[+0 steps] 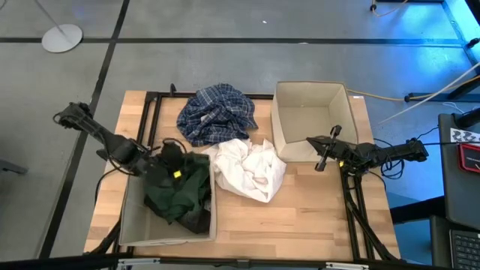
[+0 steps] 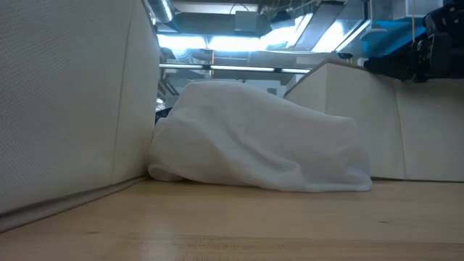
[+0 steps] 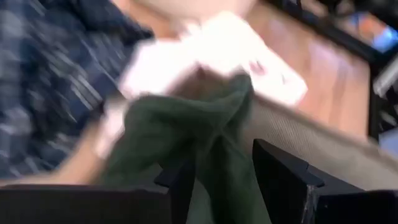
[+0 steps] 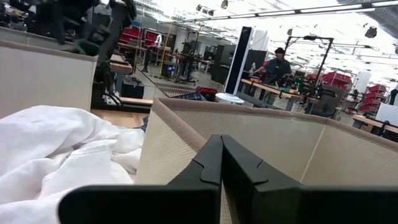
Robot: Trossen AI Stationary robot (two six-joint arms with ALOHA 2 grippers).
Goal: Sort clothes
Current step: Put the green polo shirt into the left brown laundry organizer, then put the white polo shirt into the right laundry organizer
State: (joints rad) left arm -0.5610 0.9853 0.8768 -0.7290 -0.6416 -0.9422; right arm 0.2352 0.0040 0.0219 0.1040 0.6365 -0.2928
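Observation:
A dark green piece [image 1: 178, 187] lies bunched in the beige bin [image 1: 131, 225] at the table's near left, over a dark grey-black piece [image 1: 198, 220]. My left gripper [image 1: 166, 154] hovers at that bin's far edge, shut on the green piece [image 3: 205, 124]. A white piece [image 1: 251, 171] is heaped mid-table on the wood, against the left bin's wall [image 2: 148, 109]. Behind it lies a blue-and-white plaid shirt [image 1: 217, 112]. My right gripper [image 1: 313, 142] is shut and holds nothing, beside the near wall of the right bin [image 1: 311, 112]. My left gripper has a bunched fold of the dark green piece [image 3: 219, 163] between its two fingers [image 3: 277, 174]; the view is blurred, so layers cannot be counted. The fingers slant down from the table's left. The cloth trails slack from them down into the left bin.
The right bin [image 4: 249, 127] stands at the far right with nothing showing inside. Black frame rails [image 1: 154, 112] run along the table's left and far sides. Bare wood [image 1: 300, 225] lies near the front edge. A person stands far off in the room [image 4: 277, 62].

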